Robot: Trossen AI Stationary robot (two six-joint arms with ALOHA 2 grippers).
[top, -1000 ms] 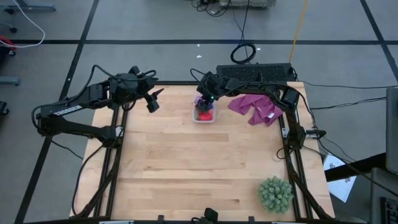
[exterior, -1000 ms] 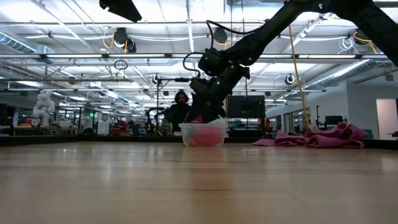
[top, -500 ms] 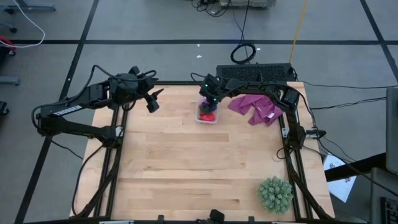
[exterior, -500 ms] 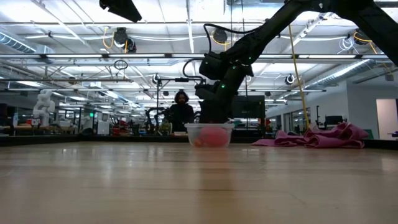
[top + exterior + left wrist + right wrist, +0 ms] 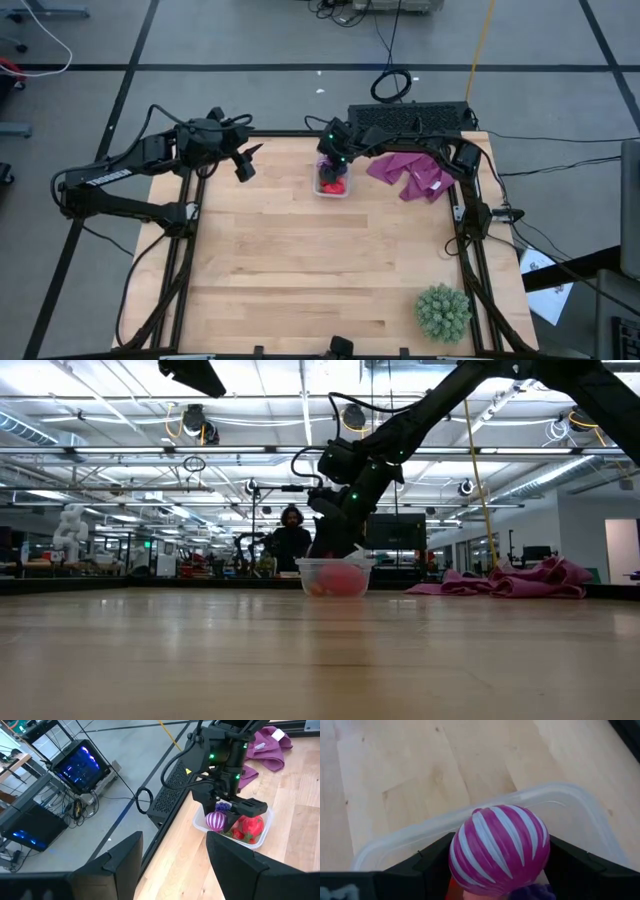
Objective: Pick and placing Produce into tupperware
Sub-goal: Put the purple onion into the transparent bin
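Wooden table holds the tupperware, which has slid sideways under my right gripper, jaws clamped on the striped magenta ball above it. Left gripper waits, jaws apart, empty.

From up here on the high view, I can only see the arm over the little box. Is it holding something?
Observer: Yes. The right gripper is shut on a striped ball, pink with white stripes.
Operator: Is the ball inside the box yet?
Observer: It sits between the fingers just above the clear box; its rim curves behind the ball in the right wrist view.
Operator: What else is in there?
Observer: A red fruit lies in the box beside the ball, seen from the left wrist view.
Operator: And the other arm?
Observer: The left gripper waits open above the table's far left corner, holding nothing.
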